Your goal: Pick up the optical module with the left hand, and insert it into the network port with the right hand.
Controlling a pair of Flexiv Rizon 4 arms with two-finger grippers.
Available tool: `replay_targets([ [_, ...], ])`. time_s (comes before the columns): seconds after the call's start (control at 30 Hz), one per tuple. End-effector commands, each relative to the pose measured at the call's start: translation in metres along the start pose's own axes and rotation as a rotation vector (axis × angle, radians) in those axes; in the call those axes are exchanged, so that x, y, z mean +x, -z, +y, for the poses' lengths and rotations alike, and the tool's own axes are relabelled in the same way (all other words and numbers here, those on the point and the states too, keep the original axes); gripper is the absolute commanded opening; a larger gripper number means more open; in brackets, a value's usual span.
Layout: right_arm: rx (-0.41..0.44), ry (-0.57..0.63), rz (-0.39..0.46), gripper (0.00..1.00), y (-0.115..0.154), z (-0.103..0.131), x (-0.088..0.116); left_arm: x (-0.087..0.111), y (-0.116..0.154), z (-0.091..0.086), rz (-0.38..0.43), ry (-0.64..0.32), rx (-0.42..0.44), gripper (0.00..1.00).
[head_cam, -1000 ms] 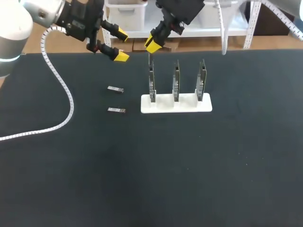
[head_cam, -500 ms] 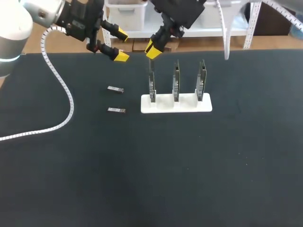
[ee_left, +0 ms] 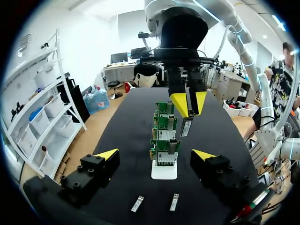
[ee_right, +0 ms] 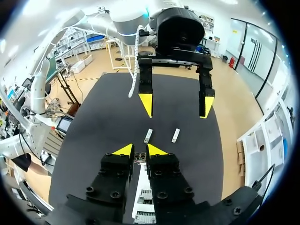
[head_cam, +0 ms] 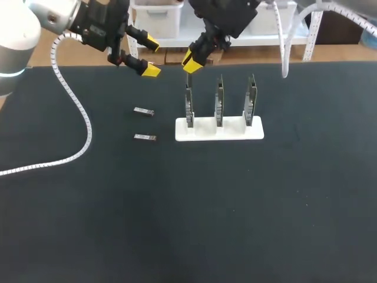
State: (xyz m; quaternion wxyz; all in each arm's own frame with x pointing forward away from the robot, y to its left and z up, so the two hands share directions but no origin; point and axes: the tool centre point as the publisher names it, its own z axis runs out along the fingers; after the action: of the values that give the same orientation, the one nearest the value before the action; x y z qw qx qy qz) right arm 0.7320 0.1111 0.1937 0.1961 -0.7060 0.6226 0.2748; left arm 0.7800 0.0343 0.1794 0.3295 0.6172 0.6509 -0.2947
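My right gripper [head_cam: 191,61] hangs over the leftmost card [head_cam: 189,104] of the white rack [head_cam: 227,133]. It is shut on an optical module [ee_left: 186,126] that points down from its yellow tips, close beside the cards' tops. In its own wrist view the right gripper [ee_right: 139,151] has narrow jaws with the rack [ee_right: 142,197] right under them. My left gripper [head_cam: 148,56] stands open near the table's far edge, empty, facing the rack in line with the cards [ee_left: 165,150]. Two more optical modules [head_cam: 144,111] [head_cam: 144,137] lie flat left of the rack.
Three upright network cards stand in the rack; the middle card [head_cam: 220,101] and right card [head_cam: 251,100] are free of the grippers. A white cable [head_cam: 70,103] from my left arm trails over the table's left part.
My right wrist has shifted slightly at the same height over the leftmost card, still holding the module. The left arm and the loose modules have not moved.
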Motion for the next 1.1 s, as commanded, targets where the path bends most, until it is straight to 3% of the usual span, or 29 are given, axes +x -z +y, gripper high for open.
replay_targets([
  [0.03,0.006,-0.003,0.001,0.0,0.001,0.005,0.0,-0.001,0.001,0.001,0.007,0.003,0.003,1.0],
  [0.7,-0.019,-0.022,-0.009,0.0,-0.008,-0.002,0.002,-0.001,0.001,0.001,0.007,0.003,0.003,1.0],
  [1.1,-0.006,-0.006,0.008,0.0,0.0,-0.011,0.0,-0.001,0.001,0.001,0.007,0.003,0.003,1.0],
])
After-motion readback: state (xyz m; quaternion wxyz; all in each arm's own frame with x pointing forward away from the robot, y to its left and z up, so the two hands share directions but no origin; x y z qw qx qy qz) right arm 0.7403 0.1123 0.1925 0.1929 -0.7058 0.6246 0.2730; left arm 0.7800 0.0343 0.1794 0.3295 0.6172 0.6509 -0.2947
